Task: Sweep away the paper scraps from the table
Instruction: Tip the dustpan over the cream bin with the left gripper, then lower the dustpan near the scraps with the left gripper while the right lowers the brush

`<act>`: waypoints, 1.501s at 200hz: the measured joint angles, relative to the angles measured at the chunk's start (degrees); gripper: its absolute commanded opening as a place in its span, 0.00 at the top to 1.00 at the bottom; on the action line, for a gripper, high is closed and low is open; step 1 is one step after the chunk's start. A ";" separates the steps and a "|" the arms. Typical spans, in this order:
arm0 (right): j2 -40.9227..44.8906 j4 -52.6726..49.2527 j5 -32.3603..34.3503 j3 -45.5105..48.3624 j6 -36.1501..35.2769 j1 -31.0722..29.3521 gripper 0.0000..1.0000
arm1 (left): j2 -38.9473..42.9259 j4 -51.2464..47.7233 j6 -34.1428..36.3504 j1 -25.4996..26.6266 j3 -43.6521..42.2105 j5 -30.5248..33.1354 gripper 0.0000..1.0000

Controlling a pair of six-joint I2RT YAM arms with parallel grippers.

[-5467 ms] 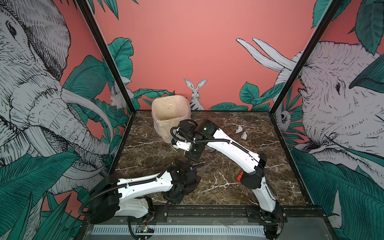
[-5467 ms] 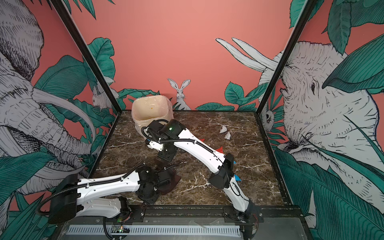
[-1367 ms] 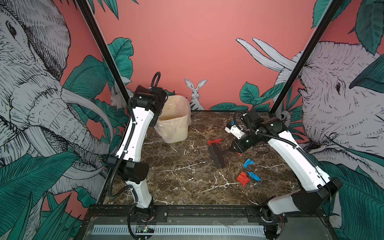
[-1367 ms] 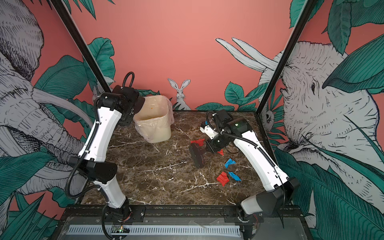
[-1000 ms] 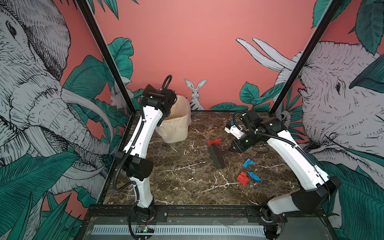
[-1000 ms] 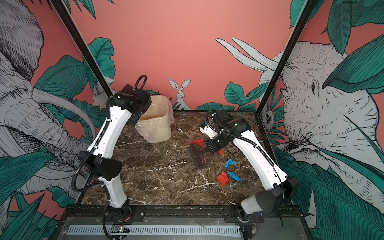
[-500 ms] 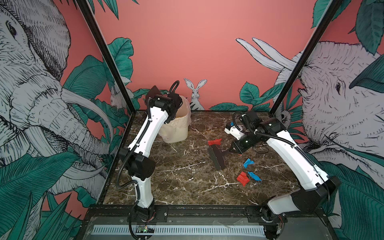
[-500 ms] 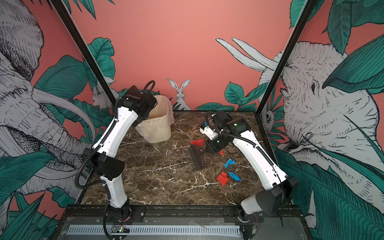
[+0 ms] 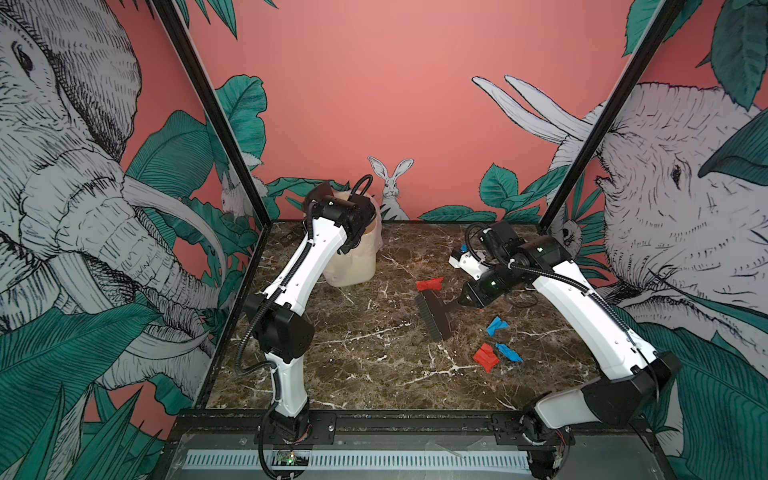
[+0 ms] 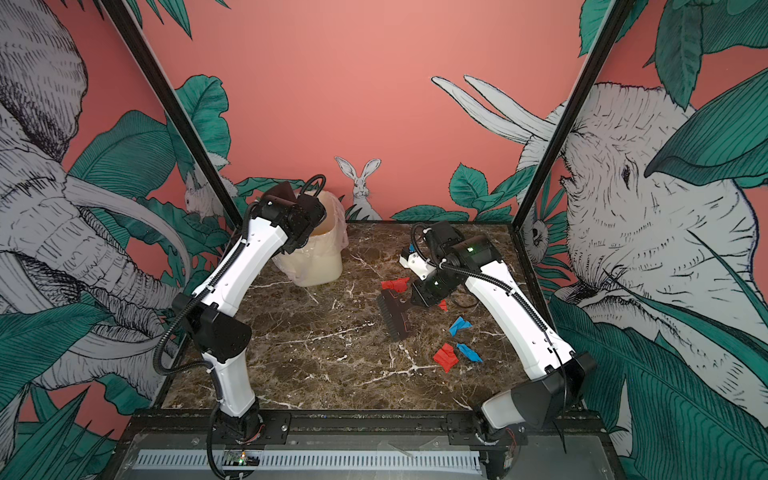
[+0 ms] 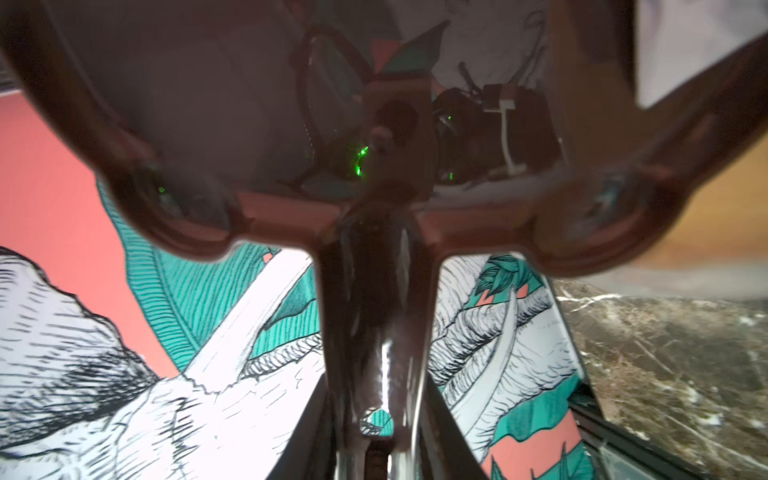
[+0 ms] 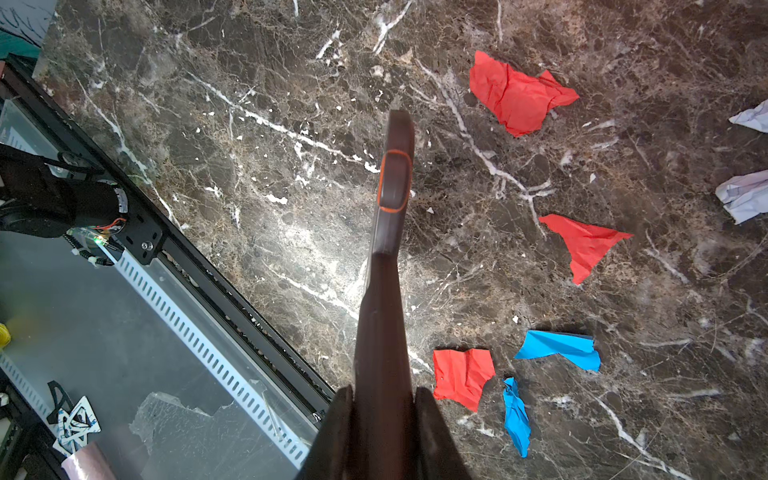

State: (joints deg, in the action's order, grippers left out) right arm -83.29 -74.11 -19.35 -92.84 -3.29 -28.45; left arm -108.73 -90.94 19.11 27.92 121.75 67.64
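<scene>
The right tool (image 12: pixel 382 440) clenches a brush (image 12: pixel 392 187) marked with an orange oval, the left tool (image 11: pixel 376 444) grasps a brown dustpan (image 11: pixel 187 104), and red, blue and white paper scraps (image 12: pixel 519 97) lie on the counter (image 12: pixel 249 166).

Cream bin (image 9: pixel 357 270) back left; brown dustpan (image 10: pixel 286 192) raised beside it; dark brush (image 9: pixel 434 313) mid-right.

Coral walls (image 9: pixel 395 83) w/ elephant, rabbit, leaf murals; black corner posts (image 9: pixel 198 83).

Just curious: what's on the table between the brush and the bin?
Bare marble table, as both top views show. The nearest paper, a red scrap, lies beyond the brush's far end, outside that gap.
</scene>
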 measured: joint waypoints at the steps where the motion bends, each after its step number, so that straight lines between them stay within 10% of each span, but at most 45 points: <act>1: 0.00 0.00 0.00 0.00 0.00 0.00 1.00 | 0.00 0.04 0.13 0.02 -0.04 0.04 1.00; 173: 0.00 0.09 1.36 0.00 0.11 0.00 1.00 | 9.29 29.20 27.10 2.93 -10.38 8.35 1.00; 300: 1.29 -6.21 14.08 -4.44 1.20 2.71 1.00 | 8.83 2.84 -6.43 19.76 9.68 -2.43 1.00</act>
State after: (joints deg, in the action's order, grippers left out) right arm -82.00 -80.31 -5.28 -97.27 -2.09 -25.74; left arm -99.90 -88.09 12.69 47.68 131.44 65.21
